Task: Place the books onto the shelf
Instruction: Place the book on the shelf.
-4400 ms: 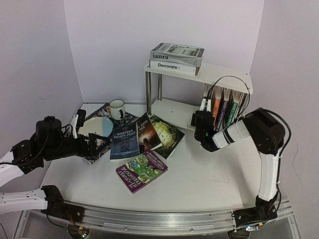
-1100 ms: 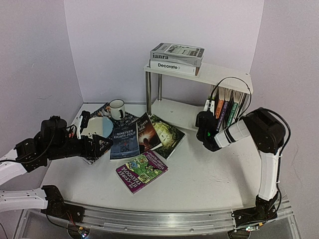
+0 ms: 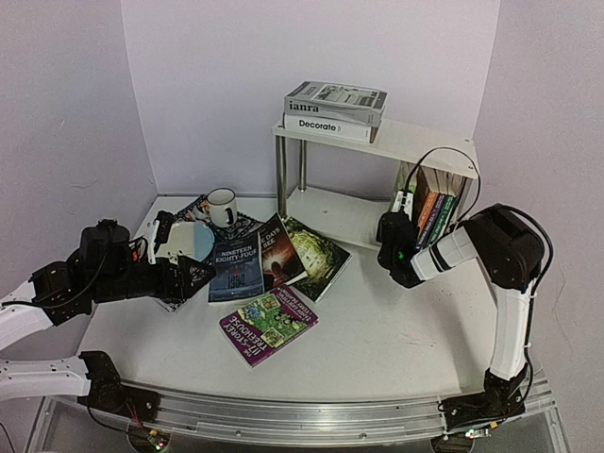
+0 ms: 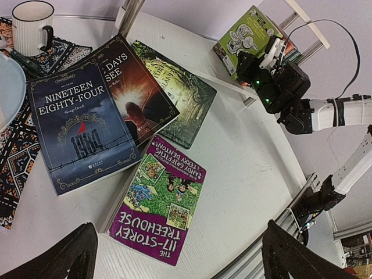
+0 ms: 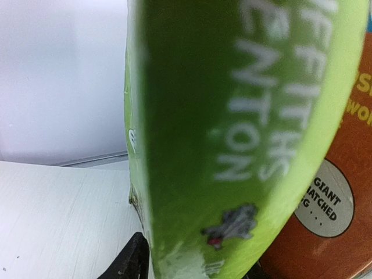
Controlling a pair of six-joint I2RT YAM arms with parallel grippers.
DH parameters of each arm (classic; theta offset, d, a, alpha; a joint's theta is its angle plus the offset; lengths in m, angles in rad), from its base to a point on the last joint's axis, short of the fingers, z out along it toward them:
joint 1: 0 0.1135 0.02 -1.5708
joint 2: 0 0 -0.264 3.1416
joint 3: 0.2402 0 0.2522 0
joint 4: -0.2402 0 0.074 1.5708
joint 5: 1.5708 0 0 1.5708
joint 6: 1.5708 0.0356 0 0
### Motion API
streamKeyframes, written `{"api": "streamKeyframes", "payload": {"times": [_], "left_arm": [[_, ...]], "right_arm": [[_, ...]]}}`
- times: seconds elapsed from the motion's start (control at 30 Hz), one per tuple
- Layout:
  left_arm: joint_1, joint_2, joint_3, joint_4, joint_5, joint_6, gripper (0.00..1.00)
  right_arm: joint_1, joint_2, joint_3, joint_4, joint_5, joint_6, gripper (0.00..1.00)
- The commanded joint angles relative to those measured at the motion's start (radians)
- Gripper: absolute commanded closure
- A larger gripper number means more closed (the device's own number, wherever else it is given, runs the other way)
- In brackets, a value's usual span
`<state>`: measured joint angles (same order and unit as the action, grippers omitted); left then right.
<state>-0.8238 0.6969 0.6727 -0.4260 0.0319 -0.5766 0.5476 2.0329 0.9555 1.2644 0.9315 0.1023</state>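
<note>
The right pincer (image 3: 406, 199) has stood the green cartoon paperback (image 4: 249, 32) on the shelf (image 3: 326, 209) at right, so one more book is shelved; we cannot tell whether it still grips, and the left pincer (image 3: 193, 272) gapes.

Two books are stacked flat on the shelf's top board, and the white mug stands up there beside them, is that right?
Not quite. The two books do lie stacked flat on the shelf's top board, but the white mug is not beside them: it stands on the patterned placemat on the table, left of the shelf. The top external view shows it.
</note>
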Motion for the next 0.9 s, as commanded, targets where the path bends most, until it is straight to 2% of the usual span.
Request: {"api": "streamKeyframes", "payload": {"times": [0.0,0.3,0.87], "left_arm": [[0.003,0.005,0.028,0.035,0.008,-0.001,0.00],[0.003,0.003,0.025,0.038,0.010,-0.001,0.00],[0.003,-0.021,0.020,0.036,0.019,-0.008,0.00]], "right_arm": [[-0.008,-0.063,-0.011,0.033,0.024,0.020,0.58],[0.003,-0.066,0.004,-0.014,-0.011,0.066,0.52],[0.047,-0.099,0.015,-0.070,0.027,0.108,0.41]]}}
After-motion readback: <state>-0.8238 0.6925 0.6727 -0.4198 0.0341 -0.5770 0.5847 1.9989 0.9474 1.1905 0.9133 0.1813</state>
